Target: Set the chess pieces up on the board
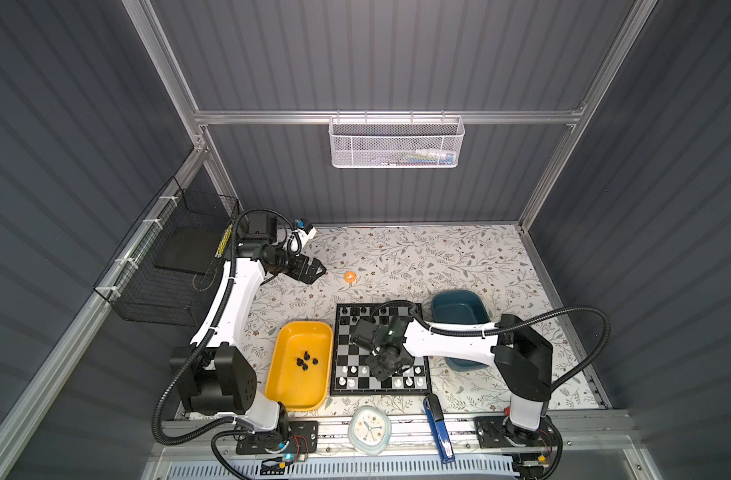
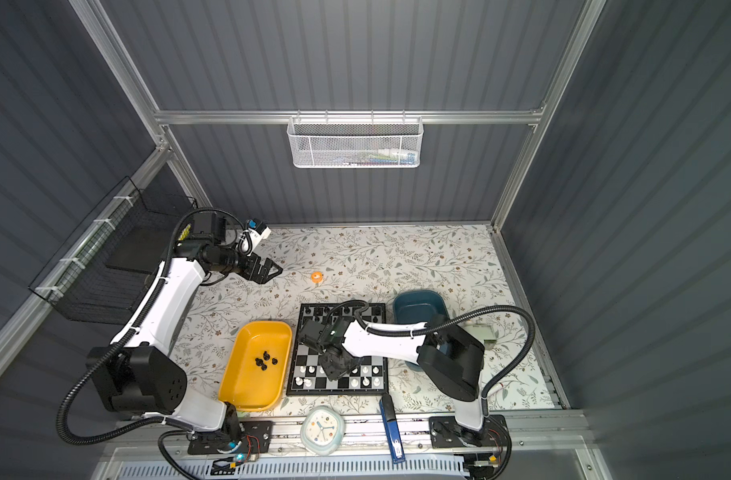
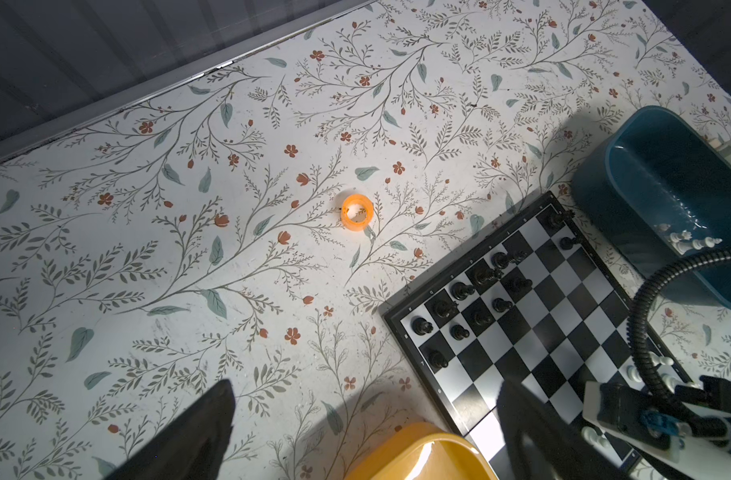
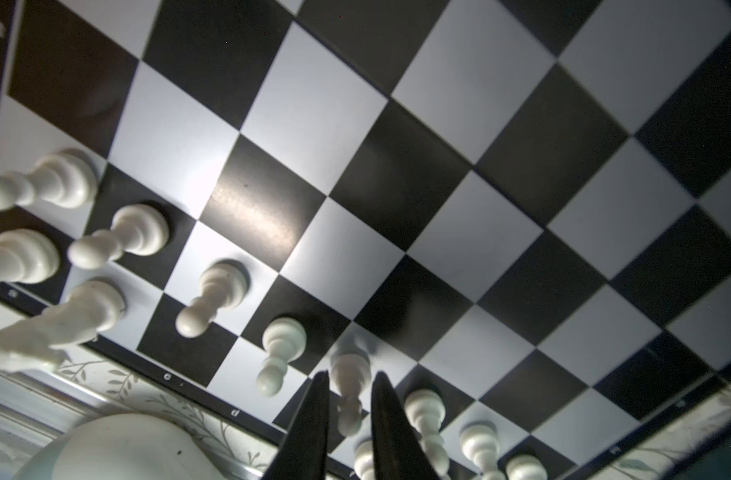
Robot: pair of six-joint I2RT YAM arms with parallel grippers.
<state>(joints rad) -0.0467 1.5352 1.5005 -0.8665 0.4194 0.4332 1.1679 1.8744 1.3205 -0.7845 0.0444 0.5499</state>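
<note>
The board (image 1: 355,353) (image 2: 310,353) lies between the yellow tray (image 1: 297,390) and the teal tray (image 1: 459,307). Black chess pieces (image 3: 480,291) stand on its far rows and white ones (image 1: 349,370) on its near rows. My right gripper (image 4: 352,374) (image 1: 386,372) hangs low over the near rows. Its jaws are slightly open around a white pawn (image 4: 349,386) that stands on the board. A few black pieces (image 1: 307,360) lie in the yellow tray, and white pieces (image 3: 692,243) in the teal tray. My left gripper (image 1: 318,272) (image 3: 366,384) is wide open and empty above the far left of the table.
An orange ring (image 1: 350,276) (image 3: 356,212) lies on the floral tabletop behind the board. A round clock (image 1: 369,428) and a blue stapler (image 1: 438,432) sit at the front edge. A black wire basket (image 1: 168,266) hangs on the left wall, a white mesh basket (image 1: 397,141) at the back.
</note>
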